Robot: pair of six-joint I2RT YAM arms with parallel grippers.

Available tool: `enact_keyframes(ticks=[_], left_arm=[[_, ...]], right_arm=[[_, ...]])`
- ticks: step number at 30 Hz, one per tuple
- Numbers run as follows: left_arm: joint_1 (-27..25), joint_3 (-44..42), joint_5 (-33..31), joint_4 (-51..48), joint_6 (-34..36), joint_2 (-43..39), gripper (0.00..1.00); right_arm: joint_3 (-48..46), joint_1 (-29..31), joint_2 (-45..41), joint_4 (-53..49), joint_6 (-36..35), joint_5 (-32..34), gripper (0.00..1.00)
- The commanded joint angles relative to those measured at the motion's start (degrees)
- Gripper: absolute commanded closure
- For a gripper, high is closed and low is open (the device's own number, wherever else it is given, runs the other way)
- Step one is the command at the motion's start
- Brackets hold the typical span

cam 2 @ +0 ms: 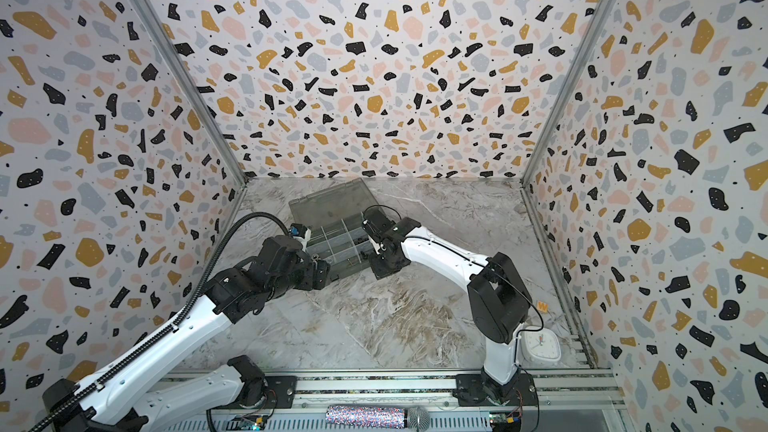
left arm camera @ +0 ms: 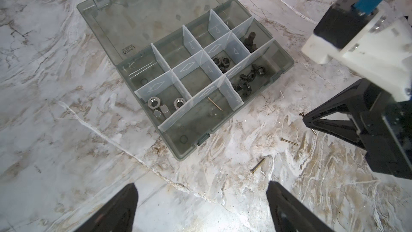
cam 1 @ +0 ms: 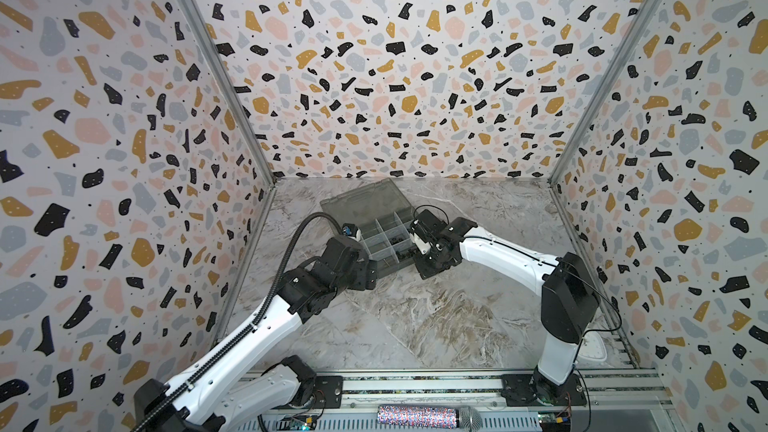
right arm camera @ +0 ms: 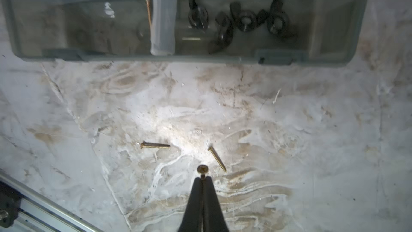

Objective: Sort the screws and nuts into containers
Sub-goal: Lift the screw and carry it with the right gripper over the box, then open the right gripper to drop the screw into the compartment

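The smoky-grey organizer box (left arm camera: 283, 62) lies open, its containers divided by pale walls. They hold silver nuts (left arm camera: 156, 103), black hex nuts (left arm camera: 220, 61), black wing nuts (right arm camera: 243, 21), black bolts (left arm camera: 250, 41) and one brass screw (left arm camera: 215, 103). My right gripper (right arm camera: 202, 179) is shut on a brass screw (right arm camera: 202, 169) well above the table, in front of the box. Two more brass screws (right arm camera: 155, 145) (right arm camera: 216, 158) lie loose on the marble beside it. My left gripper (left arm camera: 201, 206) hangs open and holds nothing, at the box's near left corner.
The box's flat lid (left arm camera: 142, 21) lies open behind the compartments. A small white clock (cam 2: 540, 344) sits at the front right by the right arm's base. Patterned walls close in three sides; a metal rail (cam 1: 415, 384) runs along the front edge.
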Motion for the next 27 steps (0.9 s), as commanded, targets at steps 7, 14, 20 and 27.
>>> enact_keyframes(ticks=[7, 14, 20, 27], left_arm=[[7.3, -1.7, -0.4, -0.9, 0.7, -3.0, 0.08], [11.1, -1.8, 1.0, -1.6, 2.6, -3.8, 0.08], [14.1, -1.5, 3.0, -2.1, 4.3, -3.4, 0.07], [14.8, -1.4, 2.6, -2.4, 4.2, -2.5, 0.05]], right_arm=[[19.7, 3.5, 13.5, -4.6, -5.4, -2.2, 1.0], [34.0, 4.3, 23.4, -7.7, -6.6, -2.7, 0.99], [38.4, 4.3, 27.8, -8.4, -6.6, -3.6, 0.97], [39.3, 4.3, 28.2, -8.5, -7.1, -3.2, 0.58]])
